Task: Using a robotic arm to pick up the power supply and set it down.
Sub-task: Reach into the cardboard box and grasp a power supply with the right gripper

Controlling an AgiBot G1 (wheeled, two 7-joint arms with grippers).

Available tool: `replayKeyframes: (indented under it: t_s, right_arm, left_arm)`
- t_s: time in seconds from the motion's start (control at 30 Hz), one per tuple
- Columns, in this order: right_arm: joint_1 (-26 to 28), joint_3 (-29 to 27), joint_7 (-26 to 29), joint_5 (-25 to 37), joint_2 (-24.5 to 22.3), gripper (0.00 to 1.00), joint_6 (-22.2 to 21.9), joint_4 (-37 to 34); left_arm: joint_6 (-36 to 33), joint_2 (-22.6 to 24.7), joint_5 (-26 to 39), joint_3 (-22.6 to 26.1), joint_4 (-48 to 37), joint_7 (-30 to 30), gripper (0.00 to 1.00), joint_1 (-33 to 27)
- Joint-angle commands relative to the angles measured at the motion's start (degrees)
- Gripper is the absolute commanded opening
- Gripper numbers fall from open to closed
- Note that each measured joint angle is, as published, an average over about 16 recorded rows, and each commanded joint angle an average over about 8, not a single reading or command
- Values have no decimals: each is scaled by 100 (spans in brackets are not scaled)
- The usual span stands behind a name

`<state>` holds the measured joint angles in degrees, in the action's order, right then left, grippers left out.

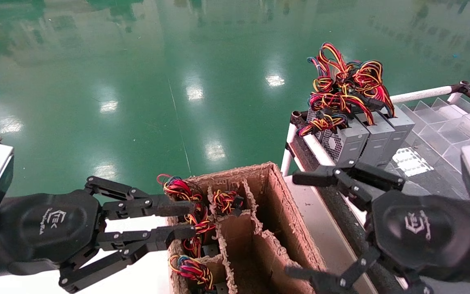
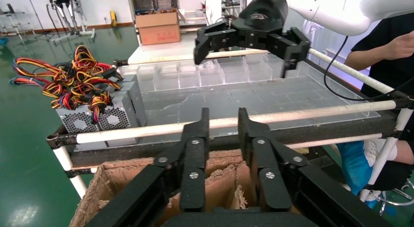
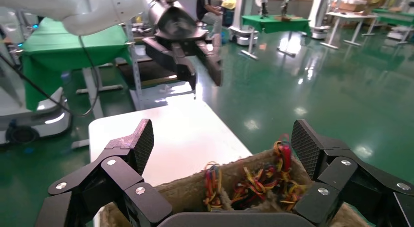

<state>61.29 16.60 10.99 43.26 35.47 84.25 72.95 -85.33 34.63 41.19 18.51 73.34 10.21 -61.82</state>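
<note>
Three grey power supplies (image 1: 375, 134) stand side by side on the rack at the far right, under a tangle of red, yellow and black wires (image 1: 345, 81). The left wrist view shows them too (image 2: 105, 117). More wire bundles (image 1: 227, 202) stick out of the cardboard carton (image 1: 276, 196), and the right wrist view looks down on them (image 3: 263, 180). My left gripper (image 1: 193, 219) hovers over the carton's left end. It is open with a narrow, empty gap (image 2: 223, 114). My right gripper (image 1: 300, 224) hangs wide open between carton and rack, holding nothing (image 3: 223, 139).
The carton has cardboard dividers forming several cells. A rack of white tubes (image 1: 418, 94) carries clear plastic bins (image 1: 443, 118). A white table (image 3: 171, 134) lies left of the carton. A person in black (image 2: 390, 46) sits beyond the rack. Green floor lies ahead.
</note>
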Motion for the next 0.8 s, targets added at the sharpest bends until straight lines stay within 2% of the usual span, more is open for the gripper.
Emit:
replayKeyframes:
  t_s: [0.03, 0.4, 0.57, 0.8]
  right_arm:
    - [-10, 8, -4, 25, 7, 100, -28, -20]
    - [-36, 478, 306, 905, 279, 100, -564, -28]
    - [-38, 730, 386, 1337, 554, 100, -816, 64]
    - [-80, 913, 345, 1615, 1008, 100, -1164, 167]
  left_arm:
    - [0, 0, 0, 0, -1, 0, 100, 0]
    - [0, -1, -2, 4, -3, -2, 100, -2]
    - [0, -1, -3, 6, -3, -3, 100, -3]
    - [1, -2, -4, 8, -3, -4, 100, -3]
